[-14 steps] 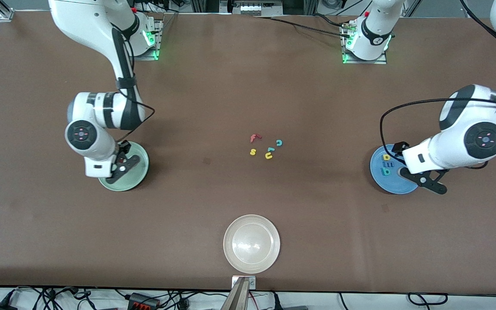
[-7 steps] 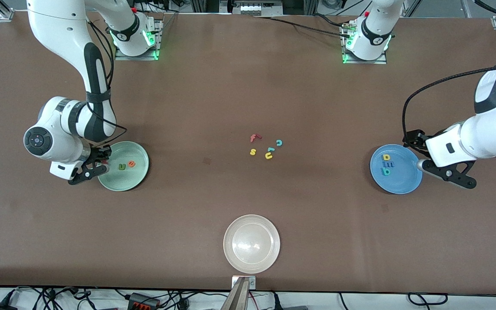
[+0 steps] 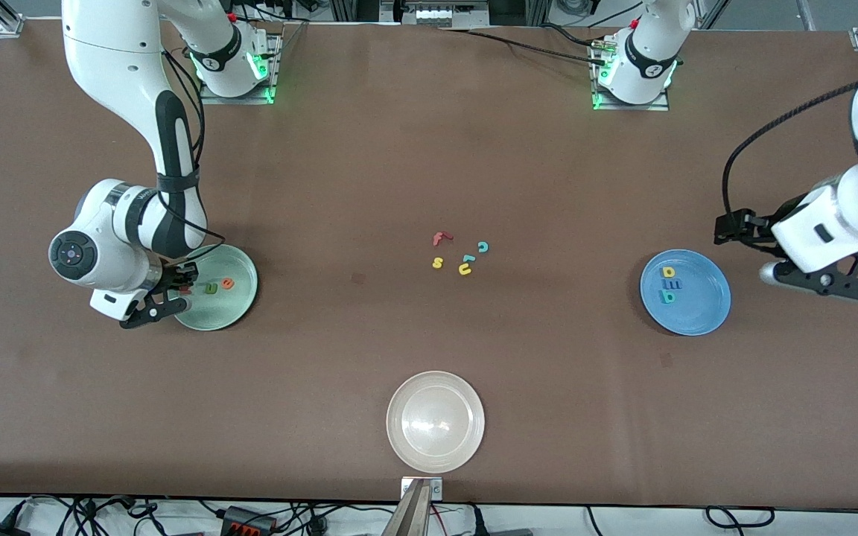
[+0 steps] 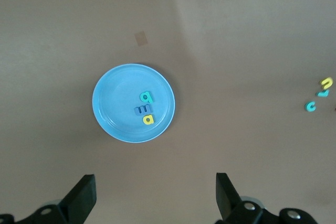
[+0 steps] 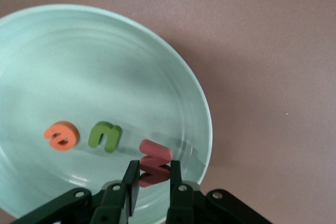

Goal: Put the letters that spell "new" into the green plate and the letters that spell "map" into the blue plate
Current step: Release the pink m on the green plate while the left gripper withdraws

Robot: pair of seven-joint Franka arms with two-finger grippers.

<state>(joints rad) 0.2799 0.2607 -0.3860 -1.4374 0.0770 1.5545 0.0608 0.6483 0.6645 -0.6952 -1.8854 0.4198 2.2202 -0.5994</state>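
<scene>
Two letters lie in the green plate (image 5: 31,56); the right gripper (image 5: 153,178), apparently pinching the pink-red "w" (image 5: 154,162) at the plate's nine-o'clock rim, should release low, while the left gripper (image 4: 155,198) waits wide open.

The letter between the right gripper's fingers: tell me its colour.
Pink-red, the "w", held over the green plate; clearest in the right wrist view.

Robotics lab, bolted arm bases (image 3: 630,78), brown table (image 3: 429,149), cables (image 3: 250,515)

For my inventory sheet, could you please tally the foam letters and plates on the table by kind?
Foam letters: 11
Green plate: 1
Blue plate: 1
Beige-white plate: 1
Total: 14
</scene>
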